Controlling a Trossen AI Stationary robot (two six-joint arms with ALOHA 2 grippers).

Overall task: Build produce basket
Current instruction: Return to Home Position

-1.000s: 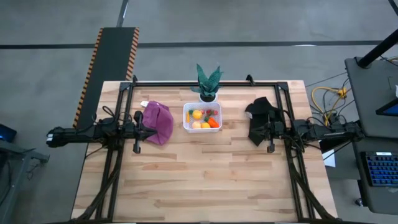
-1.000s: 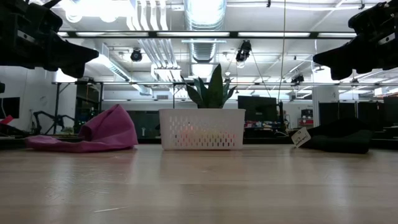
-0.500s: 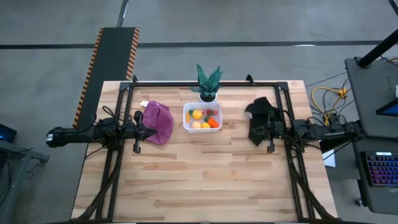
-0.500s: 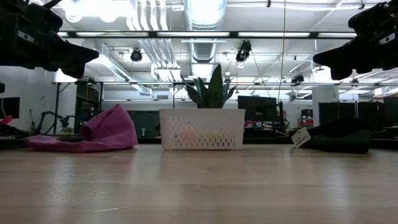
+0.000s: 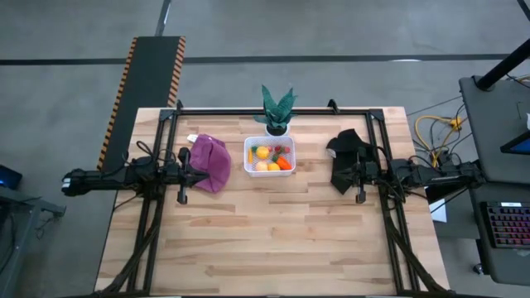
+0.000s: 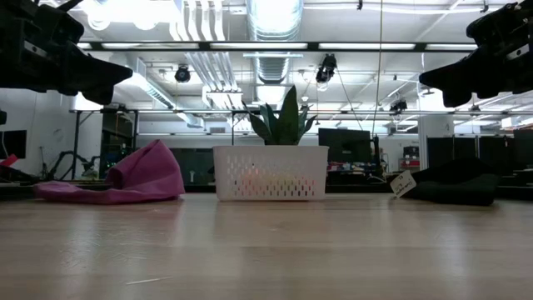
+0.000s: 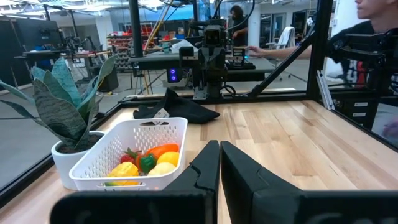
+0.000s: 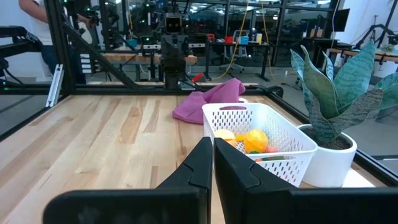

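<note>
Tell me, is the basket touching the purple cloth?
Apart. The low view shows a clear gap between the cloth and the basket; the high view agrees.

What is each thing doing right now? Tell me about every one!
basket: upright, partly full.
produce: piled inside basket.
purple cloth: crumpled.
black cloth: crumpled.
potted plant: upright.
left claw: shut, empty, raised near purple cloth.
right claw: shut, empty, raised near black cloth.

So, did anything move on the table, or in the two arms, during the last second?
Nothing has visibly changed. The left gripper and the right gripper stay raised on either side of the basket, jaws shut, and the produce lies in it as before.
</note>
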